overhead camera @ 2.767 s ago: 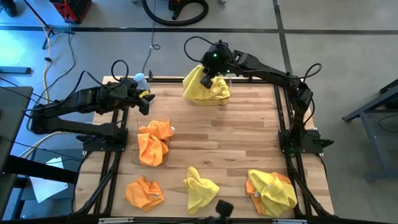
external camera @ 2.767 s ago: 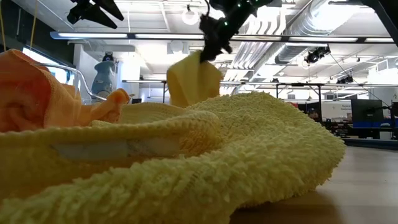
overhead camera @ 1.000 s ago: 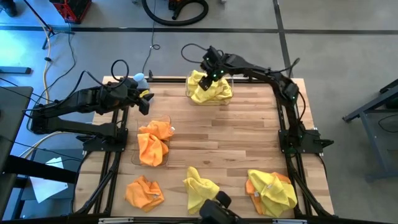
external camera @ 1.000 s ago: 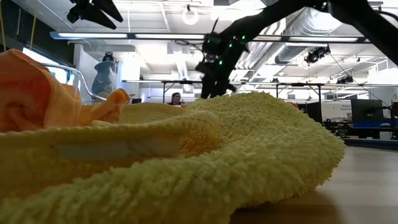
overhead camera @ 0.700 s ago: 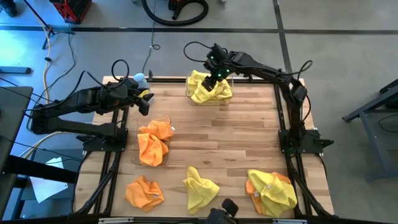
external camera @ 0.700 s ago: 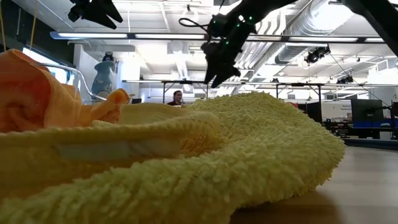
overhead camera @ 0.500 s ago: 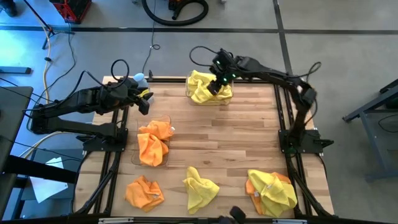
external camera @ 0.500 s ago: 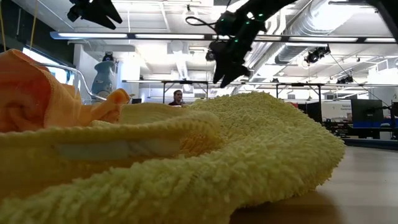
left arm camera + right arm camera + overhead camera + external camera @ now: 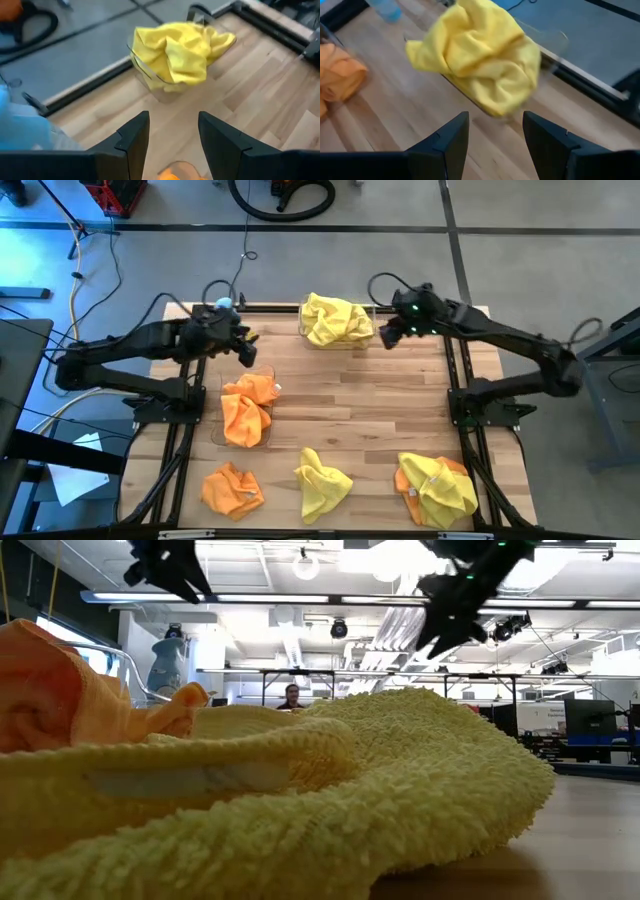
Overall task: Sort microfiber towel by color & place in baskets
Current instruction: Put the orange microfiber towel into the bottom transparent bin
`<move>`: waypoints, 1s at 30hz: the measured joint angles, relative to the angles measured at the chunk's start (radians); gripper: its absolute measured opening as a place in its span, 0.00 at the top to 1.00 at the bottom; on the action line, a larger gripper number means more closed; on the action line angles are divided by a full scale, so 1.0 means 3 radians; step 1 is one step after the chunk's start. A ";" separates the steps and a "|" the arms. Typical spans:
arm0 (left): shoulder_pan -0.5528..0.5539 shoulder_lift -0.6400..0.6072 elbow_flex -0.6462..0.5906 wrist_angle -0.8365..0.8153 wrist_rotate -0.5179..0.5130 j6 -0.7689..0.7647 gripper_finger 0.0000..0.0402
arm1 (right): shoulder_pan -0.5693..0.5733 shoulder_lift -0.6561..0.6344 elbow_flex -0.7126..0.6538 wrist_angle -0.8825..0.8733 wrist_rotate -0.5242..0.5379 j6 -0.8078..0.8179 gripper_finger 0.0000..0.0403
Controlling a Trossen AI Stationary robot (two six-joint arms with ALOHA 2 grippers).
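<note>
Wooden counter (image 9: 360, 395) with yellow towel (image 9: 335, 320) already in far clear basket (image 9: 368, 330), orange towel (image 9: 247, 408) in left basket (image 9: 268, 372); right claw (image 9: 396, 332) open and empty beside it, left claw (image 9: 243, 346) open; next, probably reach for loose yellow towel (image 9: 322, 483) near front edge.

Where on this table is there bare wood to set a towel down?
Bare wood table runs across the middle, between the clear bin of yellow towel and the near row. Crowded: the near edge's loose towels, and left, around the bin of orange towel.
</note>
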 joint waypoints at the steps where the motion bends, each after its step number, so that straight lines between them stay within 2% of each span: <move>1: -0.0001 0.0092 0.0069 -0.0057 0.0026 -0.0068 0.61 | -0.0007 -0.0095 -0.0089 -0.0015 0.0024 0.0000 0.54; 8: -0.0073 0.0766 0.0769 -0.0963 0.0036 -0.0775 0.61 | -0.0082 -0.0413 -0.0652 -0.0013 0.0072 0.0050 0.54; 16: -0.0525 0.1329 0.1468 -0.2025 0.0050 -0.2056 0.61 | -0.0082 -0.0426 -0.0989 0.0090 0.0068 -0.0115 0.54; 25: -0.1347 0.1594 0.1544 -0.2381 0.0445 -0.3536 0.61 | -0.0082 -0.0426 -0.0995 0.0319 -0.0068 -0.0529 0.54; 30: -0.1796 0.1767 0.1544 -0.2404 0.0765 -0.4158 0.61 | -0.0082 -0.0425 -0.0995 0.0385 -0.0184 -0.0685 0.54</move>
